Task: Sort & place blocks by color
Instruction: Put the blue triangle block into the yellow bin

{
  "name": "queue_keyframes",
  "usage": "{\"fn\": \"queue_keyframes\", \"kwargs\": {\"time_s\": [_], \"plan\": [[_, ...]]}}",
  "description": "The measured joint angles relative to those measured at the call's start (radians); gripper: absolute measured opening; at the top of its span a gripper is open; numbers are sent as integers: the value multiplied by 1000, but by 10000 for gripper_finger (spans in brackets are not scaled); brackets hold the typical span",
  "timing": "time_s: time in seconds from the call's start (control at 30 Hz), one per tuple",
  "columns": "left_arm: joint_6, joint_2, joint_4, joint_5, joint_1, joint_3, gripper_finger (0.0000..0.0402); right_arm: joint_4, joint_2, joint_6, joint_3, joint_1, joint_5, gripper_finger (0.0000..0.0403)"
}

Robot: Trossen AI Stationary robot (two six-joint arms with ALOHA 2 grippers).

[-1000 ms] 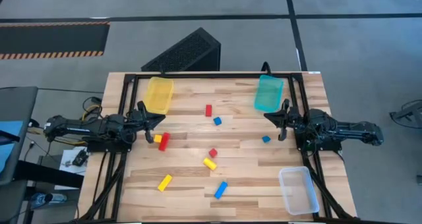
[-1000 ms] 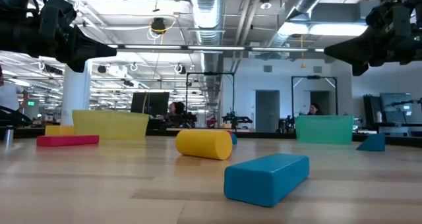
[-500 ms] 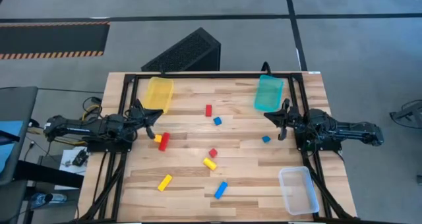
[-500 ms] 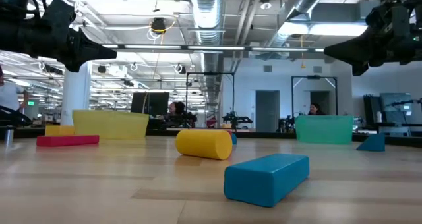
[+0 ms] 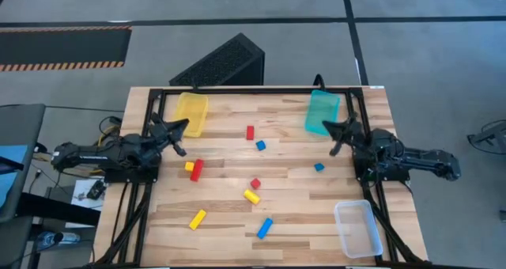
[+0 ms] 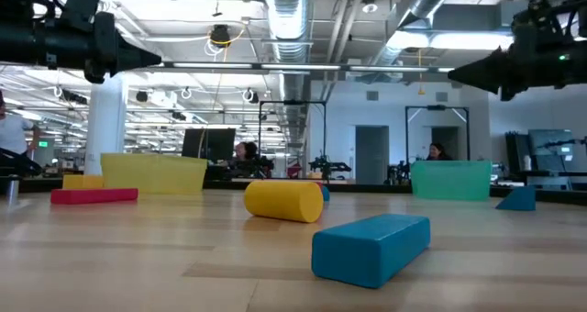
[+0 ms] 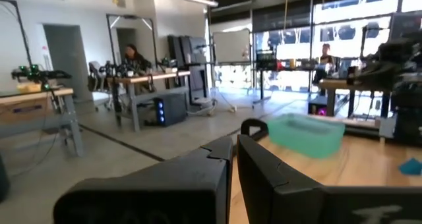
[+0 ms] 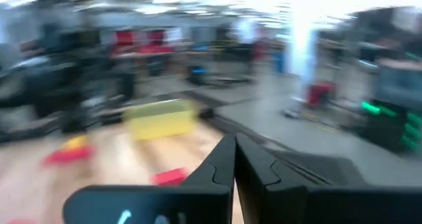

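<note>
Both arms hang empty above the wooden surface point(image 5: 285, 210) — left gripper point(image 5: 183, 126) and right gripper point(image 5: 328, 126) each pinched together — with the blocks point(image 5: 251, 196) scattered between them.

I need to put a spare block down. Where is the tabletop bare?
Bare wood lies between the yellow tray and the teal tray, and left of the clear tray. The middle, around the red cube, is crowded.
</note>
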Motion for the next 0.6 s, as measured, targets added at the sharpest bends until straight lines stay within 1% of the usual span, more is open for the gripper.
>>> {"fn": "queue_keyframes", "kwargs": {"time_s": [0.03,0.1,0.23,0.4,0.47,0.6], "plan": [[-3,0,8,4,10,0,14,-8,0,47,0,-17,28,31],[-17,0,9,25,29,0,17,-22,2,117,0,-49,24,41],[-69,0,4,83,51,0,31,-27,54,177,0,-81,-49,73],[-120,0,-15,186,48,0,47,-13,147,240,0,-73,-67,124],[-128,0,-16,219,43,0,51,22,185,271,1,-62,-77,147],[-128,0,-23,239,22,0,53,87,261,286,1,-37,-78,189]]}}
